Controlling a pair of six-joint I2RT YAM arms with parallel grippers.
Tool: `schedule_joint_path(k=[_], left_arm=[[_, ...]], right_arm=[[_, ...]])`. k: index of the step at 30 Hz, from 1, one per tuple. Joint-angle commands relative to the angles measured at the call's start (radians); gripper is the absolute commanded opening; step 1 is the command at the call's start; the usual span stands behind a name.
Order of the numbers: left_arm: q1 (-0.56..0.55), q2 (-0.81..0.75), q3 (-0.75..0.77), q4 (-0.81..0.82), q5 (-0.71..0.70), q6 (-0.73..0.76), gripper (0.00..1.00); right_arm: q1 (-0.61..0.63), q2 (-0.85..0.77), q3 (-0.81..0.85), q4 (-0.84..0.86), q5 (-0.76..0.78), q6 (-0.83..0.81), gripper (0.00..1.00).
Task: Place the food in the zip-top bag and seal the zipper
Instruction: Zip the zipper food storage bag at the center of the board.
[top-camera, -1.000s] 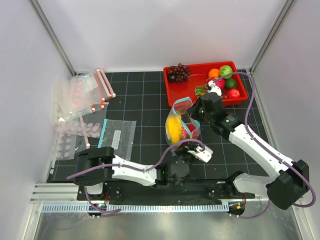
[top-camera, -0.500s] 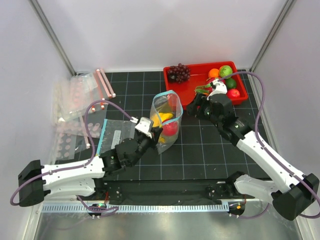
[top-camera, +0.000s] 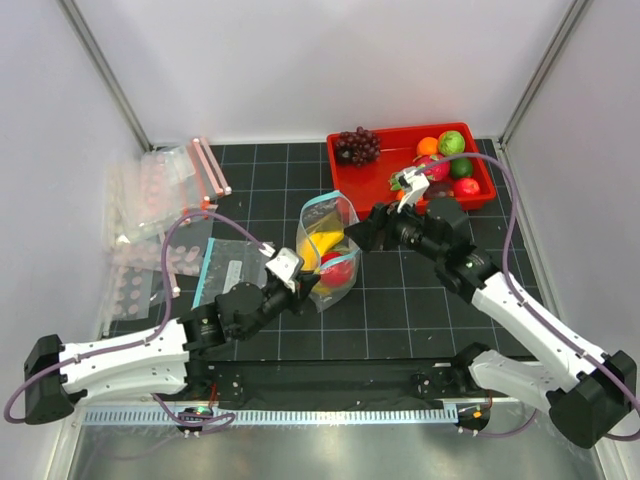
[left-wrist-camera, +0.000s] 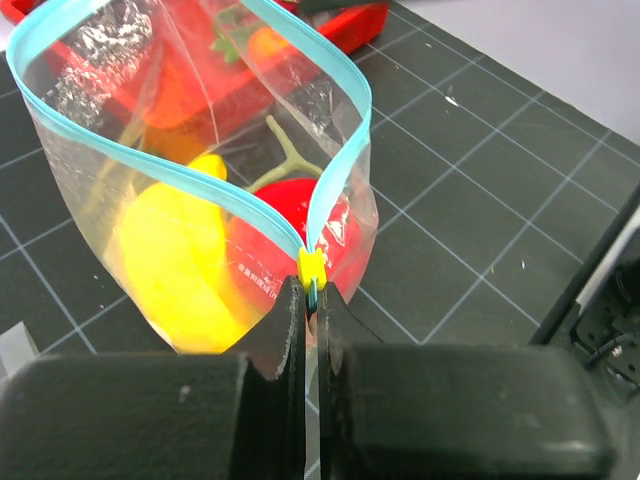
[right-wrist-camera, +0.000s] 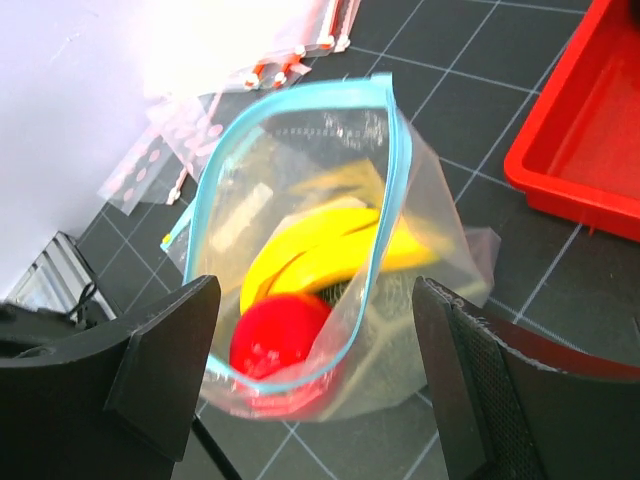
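The clear zip-top bag (top-camera: 328, 262) stands upright on the dark mat, its mouth gaping. Inside lie a yellow banana (right-wrist-camera: 330, 245) and a small red round fruit (right-wrist-camera: 272, 340); a pale green netted surface (right-wrist-camera: 412, 292) under them may be the melon. My left gripper (left-wrist-camera: 311, 290) is shut on the near end of the teal zipper (left-wrist-camera: 200, 172), just below its yellow end tab (left-wrist-camera: 312, 266). My right gripper (right-wrist-camera: 315, 295) hangs open above the mouth of the bag, a finger on each side, touching nothing. From above, it (top-camera: 366, 232) sits at the bag's right.
A red tray (top-camera: 352, 185) at the back right holds dark grapes (top-camera: 357, 146) and several other toy fruits. Spare clear bags with pink-red strips (top-camera: 165, 195) lie at the left. A flat bag with a teal strip (top-camera: 235, 268) lies beside my left arm.
My right gripper has opened and risen a little. My left arm swung in from the front and took hold of the zipper's end; the bag shifted left.
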Motion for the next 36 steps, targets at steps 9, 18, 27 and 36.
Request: schedule_joint_path(k=[9, 18, 27, 36], left_arm=[[0.000, 0.015, -0.017, 0.013, 0.046, 0.019, 0.00], [0.000, -0.021, -0.026, 0.010, 0.049, 0.016, 0.00], [0.000, -0.048, 0.008, -0.033, 0.028, 0.027, 0.00], [0.046, -0.051, 0.043, 0.062, 0.002, 0.042, 0.00]], right_arm=[[0.005, 0.333, 0.423, -0.299, 0.187, -0.068, 0.79], [0.126, 0.506, 0.545, -0.442, 0.410, -0.157, 0.61], [0.155, 0.300, 0.447, -0.353, 0.903, -0.055, 0.33], [0.155, 0.108, 0.290, -0.344, 1.141, 0.065, 0.05]])
